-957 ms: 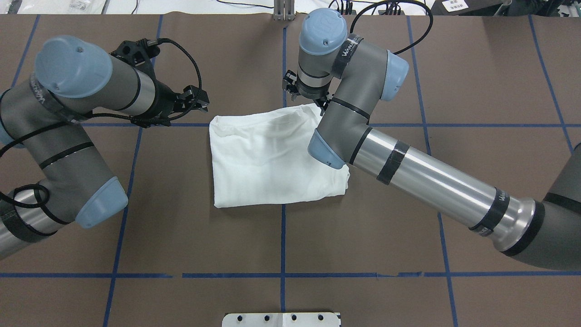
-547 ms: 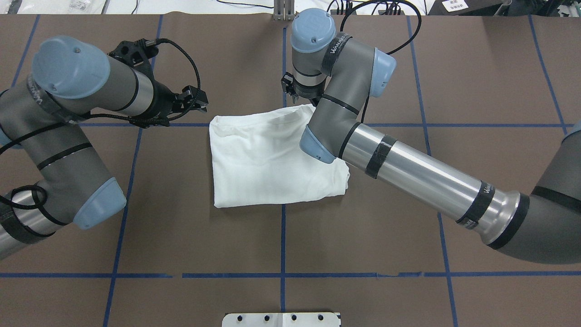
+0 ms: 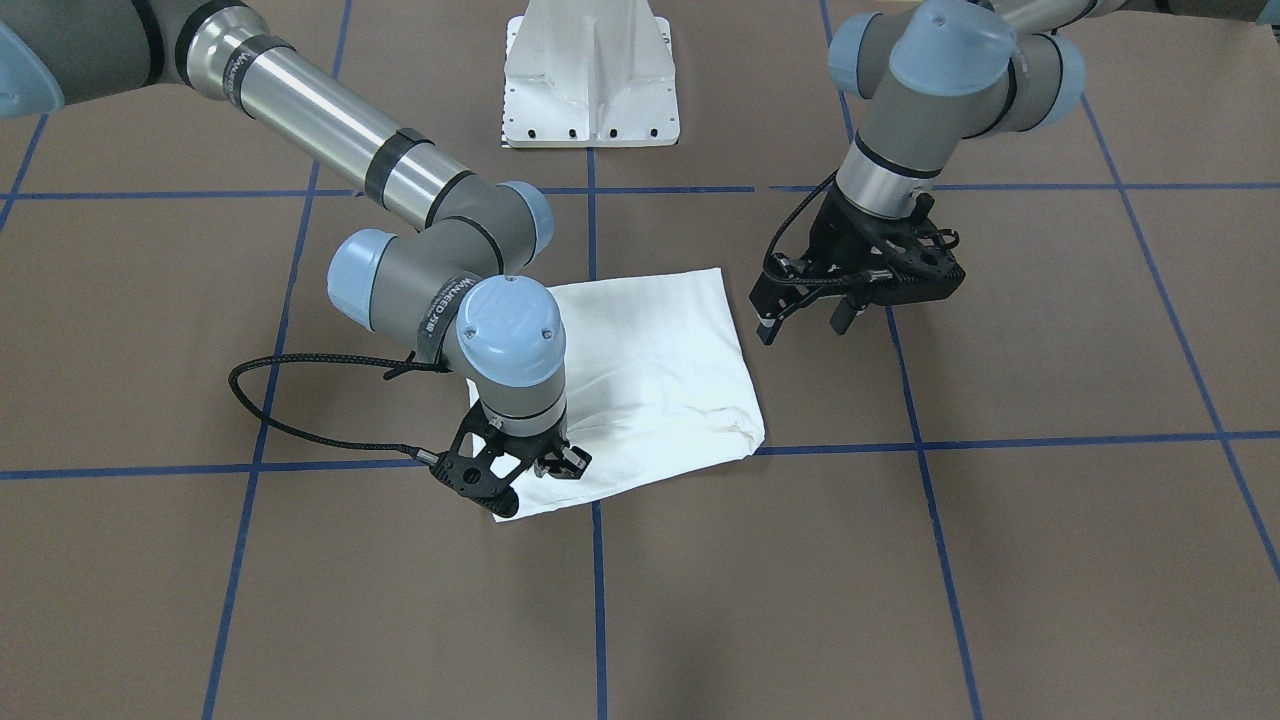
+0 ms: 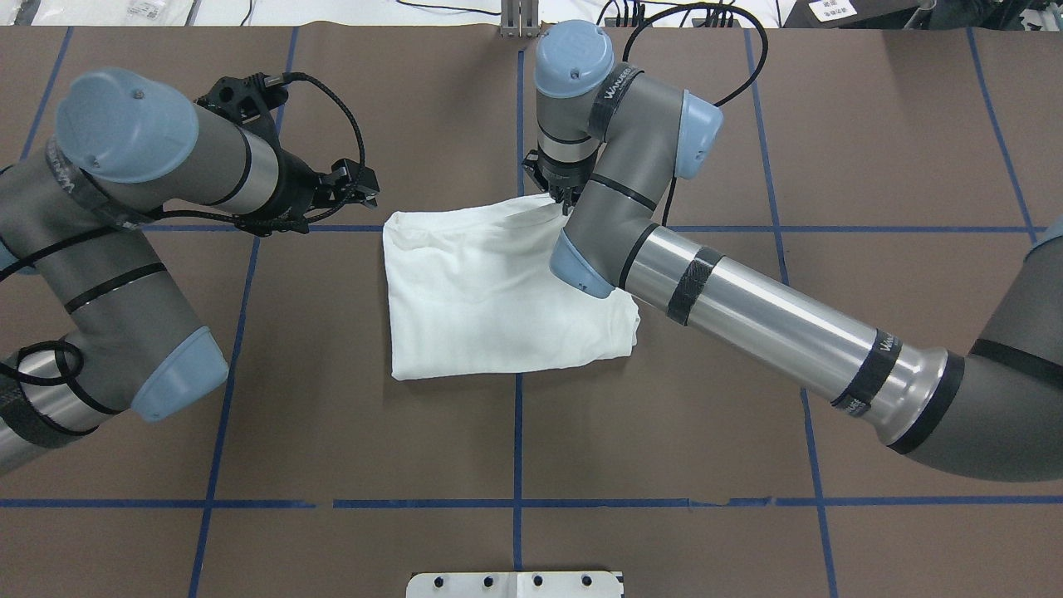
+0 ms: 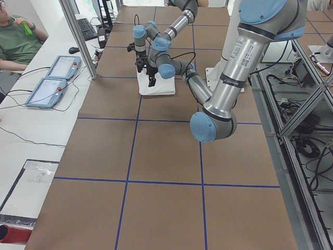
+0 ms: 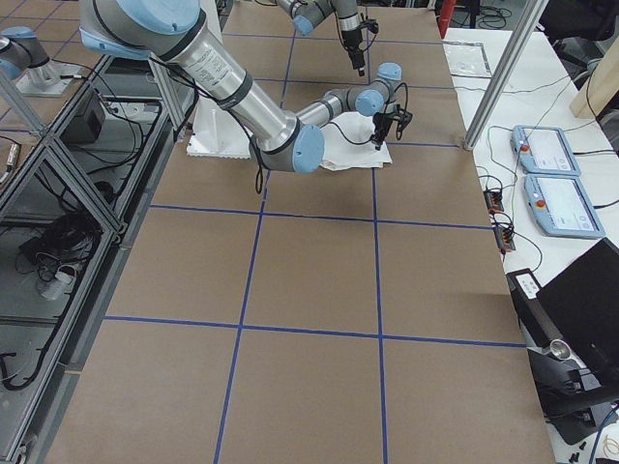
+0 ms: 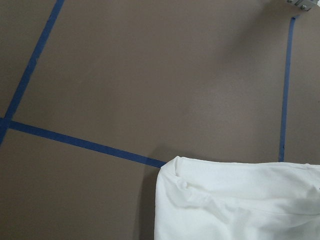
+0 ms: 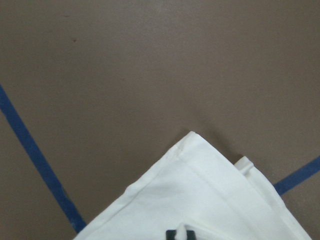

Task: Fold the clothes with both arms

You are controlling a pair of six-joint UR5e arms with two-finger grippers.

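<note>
Down onto the shirt's [image 3: 660, 370] far right corner has come the right gripper [image 3: 522, 472] since half a second ago. The overhead view hides its tips behind the wrist, while the right wrist camera shows a nub of white cloth pinched between dark fingertips [image 8: 172, 234]. Meanwhile the left gripper [image 3: 802, 328] has barely shifted. Its jaws are spread and it hovers just beside the far left corner, touching nothing. The shirt lies folded, plain side up, mid-table [image 3: 900, 560], across a blue tape line [image 3: 1000, 441].
</note>
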